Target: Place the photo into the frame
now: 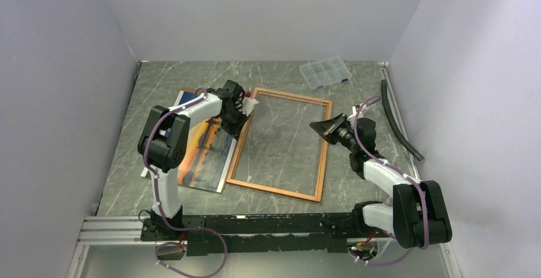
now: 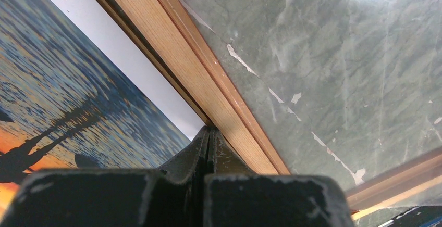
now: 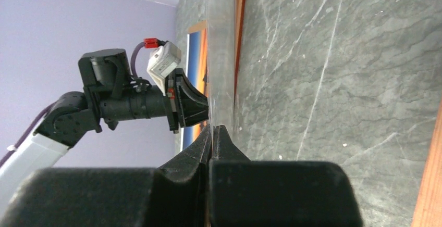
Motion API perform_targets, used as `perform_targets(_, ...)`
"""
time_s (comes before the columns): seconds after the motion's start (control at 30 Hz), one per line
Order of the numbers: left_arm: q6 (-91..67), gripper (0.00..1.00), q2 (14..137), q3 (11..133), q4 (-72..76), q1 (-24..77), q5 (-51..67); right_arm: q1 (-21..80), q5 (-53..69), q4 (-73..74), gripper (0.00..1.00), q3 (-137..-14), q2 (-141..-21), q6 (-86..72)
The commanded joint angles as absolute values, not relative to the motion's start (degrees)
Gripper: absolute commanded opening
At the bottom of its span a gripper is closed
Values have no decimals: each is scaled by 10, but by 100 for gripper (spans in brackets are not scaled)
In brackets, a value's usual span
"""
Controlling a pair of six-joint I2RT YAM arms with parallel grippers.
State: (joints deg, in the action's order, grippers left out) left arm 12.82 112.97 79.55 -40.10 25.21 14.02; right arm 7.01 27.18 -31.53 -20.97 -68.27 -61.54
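While left gripper (image 1: 245, 107) and right gripper (image 1: 317, 127), both pinched shut, are respectively at the left rail and raised above the right rail of the reddish-brown wooden frame (image 1: 274, 189), the glossy sunset photo (image 1: 203, 157) lies face-up beside its left rail.

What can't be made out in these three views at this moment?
- Photo: in the top view the left arm covers its upper part; the left wrist view crops it.
- Left claw: shut at the rail of the frame; its own fingers hide any contact in the left wrist view.
- Right claw: shut above the frame's right side; any thin thing between its tips is too small to tell in the top view.
- Compartment box: contents too small in the top view.
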Motion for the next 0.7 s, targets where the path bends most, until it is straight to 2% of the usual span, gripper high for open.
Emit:
perform_targets(0.0,130,3,1118,801,-386,262,172,73,299,-366,0,-215,-682,-654)
perform_targets(0.37,130,3,1113,794,-383,262,172,68,264,-349,0,-226,-699,-668)
perform_targets(0.67,128,3,1110,792,-382,262,174,64,289,-389,0,-222,-700,-704)
